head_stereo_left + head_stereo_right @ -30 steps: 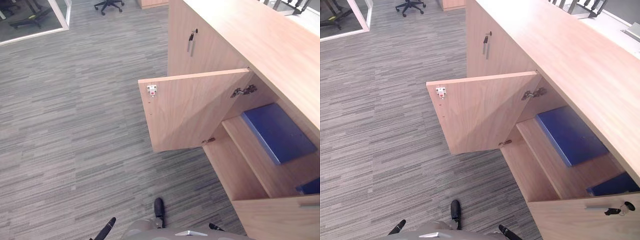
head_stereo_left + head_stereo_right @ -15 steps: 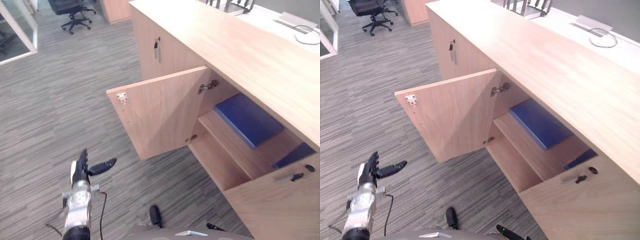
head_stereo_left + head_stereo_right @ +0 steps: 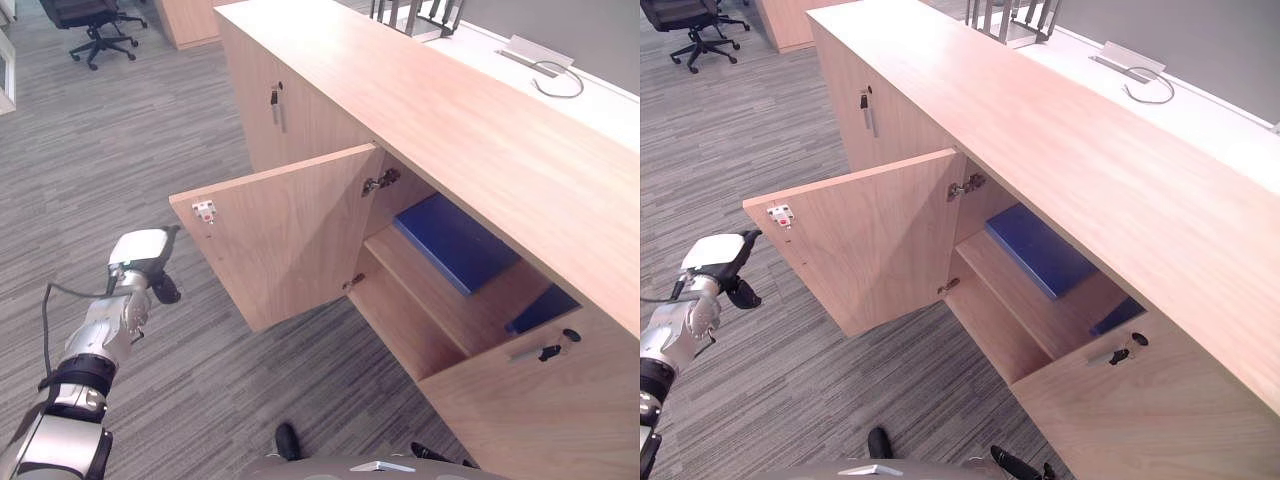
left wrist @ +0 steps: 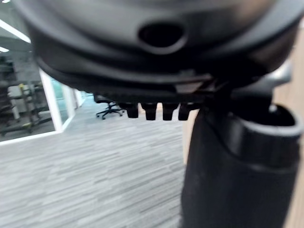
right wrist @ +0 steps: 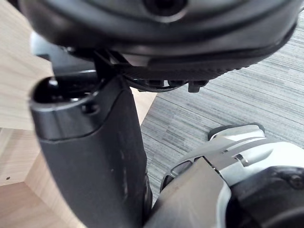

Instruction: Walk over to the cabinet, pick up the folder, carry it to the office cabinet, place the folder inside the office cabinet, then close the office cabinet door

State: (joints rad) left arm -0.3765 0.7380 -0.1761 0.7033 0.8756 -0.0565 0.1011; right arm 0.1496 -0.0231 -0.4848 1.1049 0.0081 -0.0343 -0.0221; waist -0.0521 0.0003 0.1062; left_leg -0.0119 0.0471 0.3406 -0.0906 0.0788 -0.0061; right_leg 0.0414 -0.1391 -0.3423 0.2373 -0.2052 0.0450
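L hand (image 3: 140,262) hangs over the carpet (image 3: 190,400). Its fingers (image 4: 151,112) look straight and hold nothing. Just right of the fingers is the open cabinet door (image 3: 290,235). Well right of them, the blue folder (image 3: 455,240) lies flat on the shelf (image 3: 440,300) inside. R hand (image 5: 166,42): fingers look straight too, empty, carpet past them.

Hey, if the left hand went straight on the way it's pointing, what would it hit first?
Likely nothing near: the left hand points past the open door, just off its free edge, over carpet towards a far chair. Depth is unclear.
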